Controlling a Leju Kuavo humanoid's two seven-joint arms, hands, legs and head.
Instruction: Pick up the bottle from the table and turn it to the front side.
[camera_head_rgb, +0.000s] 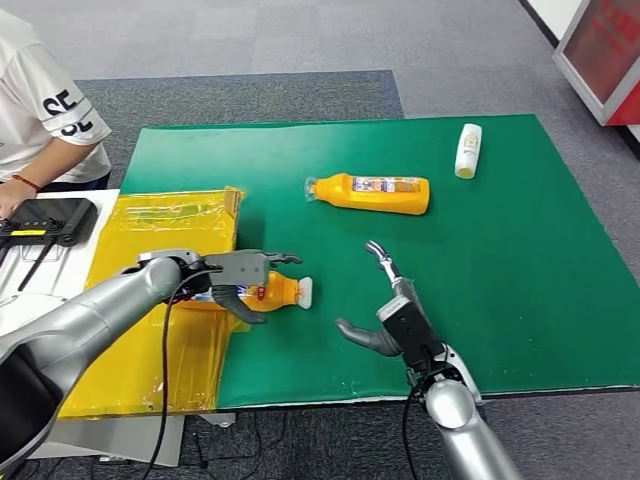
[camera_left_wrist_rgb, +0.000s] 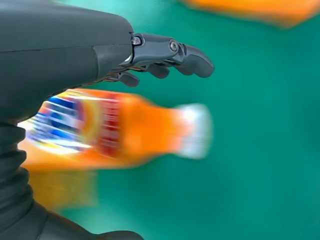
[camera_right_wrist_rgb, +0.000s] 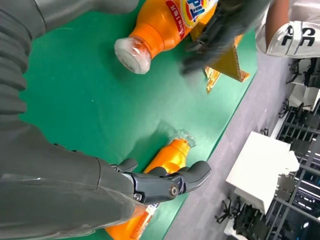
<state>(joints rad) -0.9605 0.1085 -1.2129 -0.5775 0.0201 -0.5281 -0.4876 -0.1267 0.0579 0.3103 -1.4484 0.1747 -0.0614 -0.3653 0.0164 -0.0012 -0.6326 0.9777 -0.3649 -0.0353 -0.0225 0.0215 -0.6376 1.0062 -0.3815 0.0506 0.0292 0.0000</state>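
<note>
An orange bottle (camera_head_rgb: 285, 292) with a white cap lies on its side on the green mat (camera_head_rgb: 498, 290), cap pointing right, its base half on top of yellow packaging. My left hand (camera_head_rgb: 240, 282) reaches over it with fingers stretched above and thumb below, not closed on it. The left wrist view shows the bottle (camera_left_wrist_rgb: 124, 130) blurred under the straight fingers (camera_left_wrist_rgb: 170, 52). My right hand (camera_head_rgb: 386, 322) hovers open just right of the cap, holding nothing. In the right wrist view the bottle (camera_right_wrist_rgb: 170, 20) lies beyond my right hand (camera_right_wrist_rgb: 113, 185).
A second orange bottle (camera_head_rgb: 373, 193) lies farther back on the mat, and a small white bottle (camera_head_rgb: 469, 150) lies at the back right. Yellow packaging (camera_head_rgb: 166, 225) covers the left side. A person (camera_head_rgb: 38, 110) sits at the far left by a black device (camera_head_rgb: 49, 218).
</note>
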